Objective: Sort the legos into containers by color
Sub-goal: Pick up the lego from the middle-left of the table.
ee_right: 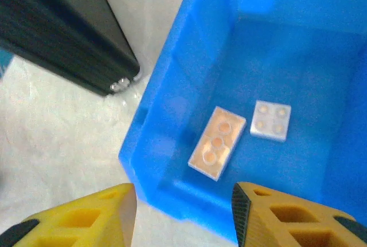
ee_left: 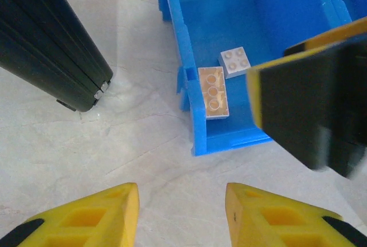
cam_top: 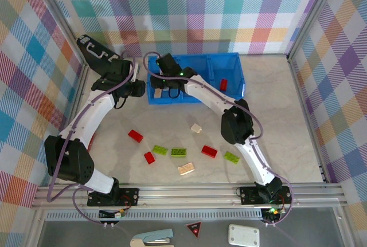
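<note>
Over bin's left compartment (ee_right: 172, 86), right fingers (ee_right: 287, 218) parted, empty; left fingers (ee_left: 86, 218) likewise; cream legos (ee_right: 218, 142) inside, half-hidden overhead

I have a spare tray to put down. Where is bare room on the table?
The widest bare table lies between the right arm, the bin and the right wall. A smaller patch lies between bin, left arm and bricks. Crowded: the bricks in the middle, and left of the bin by the case.
</note>
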You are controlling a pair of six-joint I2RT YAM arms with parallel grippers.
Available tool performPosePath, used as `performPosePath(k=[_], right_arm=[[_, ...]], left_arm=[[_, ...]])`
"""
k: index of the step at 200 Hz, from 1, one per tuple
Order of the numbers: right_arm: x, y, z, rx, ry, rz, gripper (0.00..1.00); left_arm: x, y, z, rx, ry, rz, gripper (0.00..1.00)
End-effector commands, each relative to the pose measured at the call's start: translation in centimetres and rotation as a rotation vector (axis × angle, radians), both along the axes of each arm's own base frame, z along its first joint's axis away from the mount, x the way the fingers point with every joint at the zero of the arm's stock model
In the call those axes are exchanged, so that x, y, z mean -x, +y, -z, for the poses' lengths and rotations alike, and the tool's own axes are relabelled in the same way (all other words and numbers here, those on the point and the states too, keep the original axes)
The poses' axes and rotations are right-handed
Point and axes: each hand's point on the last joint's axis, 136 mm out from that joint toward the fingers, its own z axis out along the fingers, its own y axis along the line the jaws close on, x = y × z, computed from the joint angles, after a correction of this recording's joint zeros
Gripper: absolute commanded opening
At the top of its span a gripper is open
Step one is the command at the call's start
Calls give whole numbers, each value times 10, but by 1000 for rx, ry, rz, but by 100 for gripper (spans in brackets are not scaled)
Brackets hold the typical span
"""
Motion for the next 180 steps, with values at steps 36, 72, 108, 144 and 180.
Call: performPosePath(k=[36, 72, 108, 144, 180], right_arm=[[53, -41, 4, 84, 88, -69, 48], [79, -69, 11, 116, 123, -78, 48], [106, -94, 26, 146, 166, -81, 48], [127, -112, 35, 163, 202, -81, 48], [140, -126, 37, 167, 211, -74, 48]], left_arm=[[2, 1, -13, 83, 2, -74, 44], [16, 2, 4, 96, 99, -110, 44], [41, 6, 20, 92, 199, -163, 45], [67, 7, 40, 80, 281, -234, 45], [95, 16, 67, 53, 372, -335, 46]])
